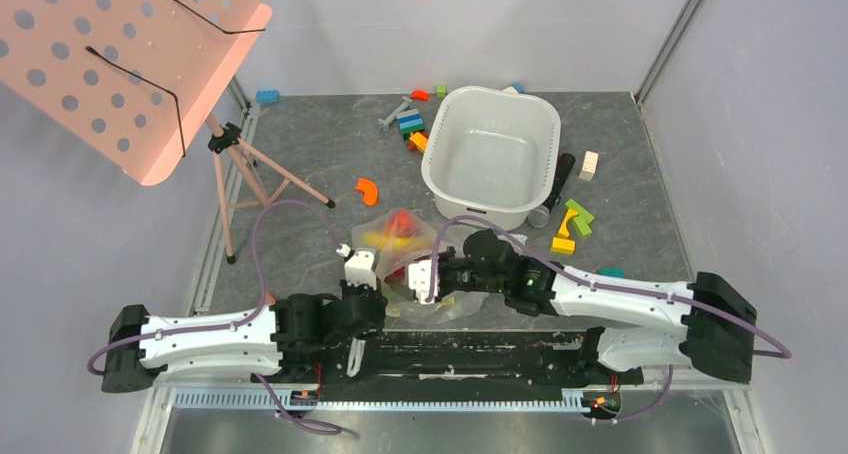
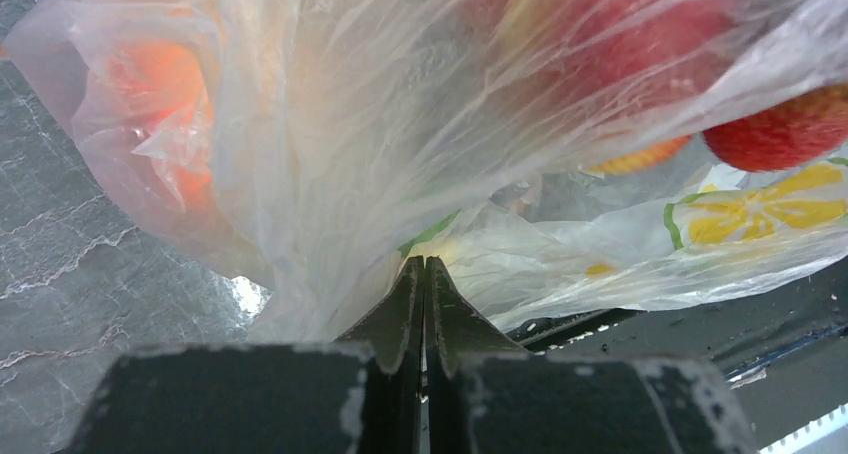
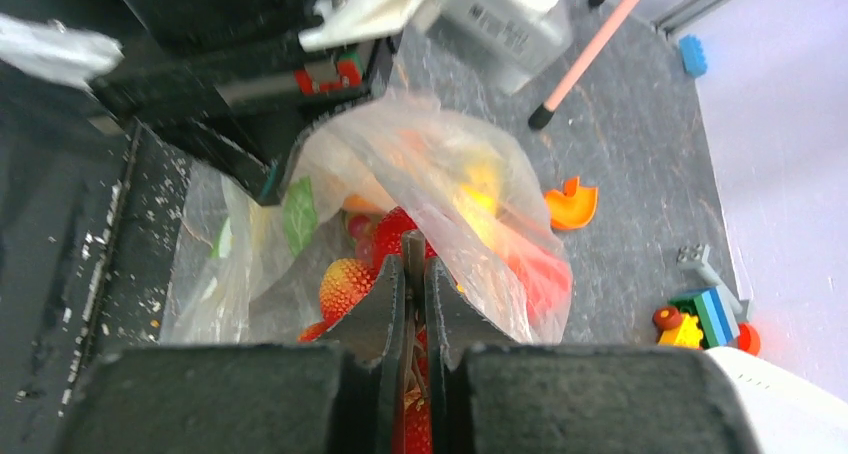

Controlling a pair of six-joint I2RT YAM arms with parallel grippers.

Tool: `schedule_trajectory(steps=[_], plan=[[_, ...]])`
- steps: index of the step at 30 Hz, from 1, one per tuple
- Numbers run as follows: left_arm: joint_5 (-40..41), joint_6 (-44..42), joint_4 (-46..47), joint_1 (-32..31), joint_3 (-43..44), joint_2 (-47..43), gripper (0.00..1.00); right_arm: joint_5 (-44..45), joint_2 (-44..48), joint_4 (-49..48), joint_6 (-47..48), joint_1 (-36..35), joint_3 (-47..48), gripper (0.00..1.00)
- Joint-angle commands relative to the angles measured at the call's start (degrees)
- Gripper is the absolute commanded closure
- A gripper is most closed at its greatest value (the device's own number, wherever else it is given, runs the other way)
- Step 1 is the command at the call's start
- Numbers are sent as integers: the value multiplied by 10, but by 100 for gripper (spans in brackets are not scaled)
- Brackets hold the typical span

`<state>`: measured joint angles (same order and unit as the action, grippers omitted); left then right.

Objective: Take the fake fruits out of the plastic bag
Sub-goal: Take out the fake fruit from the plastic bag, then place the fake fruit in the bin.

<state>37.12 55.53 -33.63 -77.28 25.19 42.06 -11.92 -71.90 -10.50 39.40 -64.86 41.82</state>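
Both left fingers (image 2: 400, 309) and right fingers (image 3: 385, 309) pressed together, left pinching the plastic bag (image 2: 330, 124).
I risk tearing the film by pulling apart, scattering the fake fruits (image 3: 345, 286).

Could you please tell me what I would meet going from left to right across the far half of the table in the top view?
Pink stand → orange curved piece → white basin → cream block.
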Motion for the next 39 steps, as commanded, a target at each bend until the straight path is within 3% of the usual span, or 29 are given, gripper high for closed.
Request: schedule_trajectory(steps=[1,10,17,23,32,39], plan=[[27,12,25,-4,5,0,98,-35,47,-40,-48,1,4,100],[30,16,29,-4,-2,-16,98,32,95,-75,-143,5,34,100],[32,16,32,-4,-2,-17,98,13,126,-83,-198,11,72,100],[28,15,33,-3,-2,-12,98,99,151,-138,-262,16,95,100],[20,11,45,-4,0,-8,98,277,84,-138,-354,55,229,100],[4,-1,53,-4,6,3,98,351,-13,-32,-377,177,350,100]])
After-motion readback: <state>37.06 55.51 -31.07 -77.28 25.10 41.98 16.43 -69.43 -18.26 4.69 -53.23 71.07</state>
